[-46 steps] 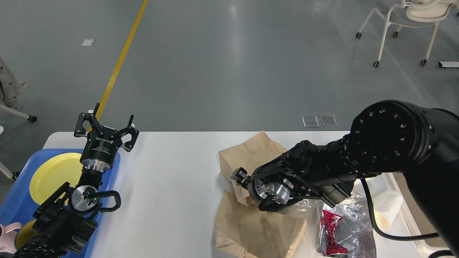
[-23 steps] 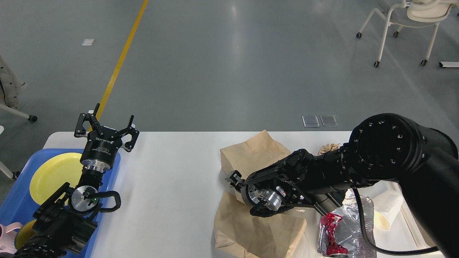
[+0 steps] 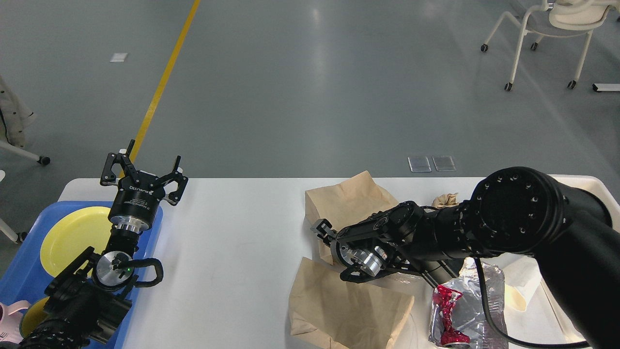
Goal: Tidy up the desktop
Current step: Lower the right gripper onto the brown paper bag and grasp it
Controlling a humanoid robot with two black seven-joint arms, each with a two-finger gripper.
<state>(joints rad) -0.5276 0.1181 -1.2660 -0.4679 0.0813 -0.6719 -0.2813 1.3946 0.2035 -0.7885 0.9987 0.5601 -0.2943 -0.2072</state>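
At the centre right of the frame, the right gripper (image 3: 323, 231) presses its small dark fingers against the left edge of a brown paper bag (image 3: 346, 203); whether they are closed on the paper or only touching it cannot be told, because they show end-on and dark. Behind them, a silver wrist joint and the thick black right arm run off toward the lower right corner. A second brown paper bag (image 3: 346, 308) lies flat below, at the bottom centre, just beside a sheet of crumpled foil (image 3: 477, 300) with a crushed red can (image 3: 448, 310) on it. A white paper cup (image 3: 520, 286) lies on its side further right. All of this sits on the desktop (image 3: 232, 242), the wide white table filling the lower half of the frame. At centre left, the left gripper (image 3: 143, 169) points forward with its fingers spread wide and empty, above a blue tray (image 3: 22, 276) that holds a yellow plate (image 3: 72, 237). The step in hand seems to be clearing the upper bag. To do it well, the fingers should pinch a doubled fold of paper rather than a single edge, then lift slowly so the bag neither tears nor drags the foil and can along.
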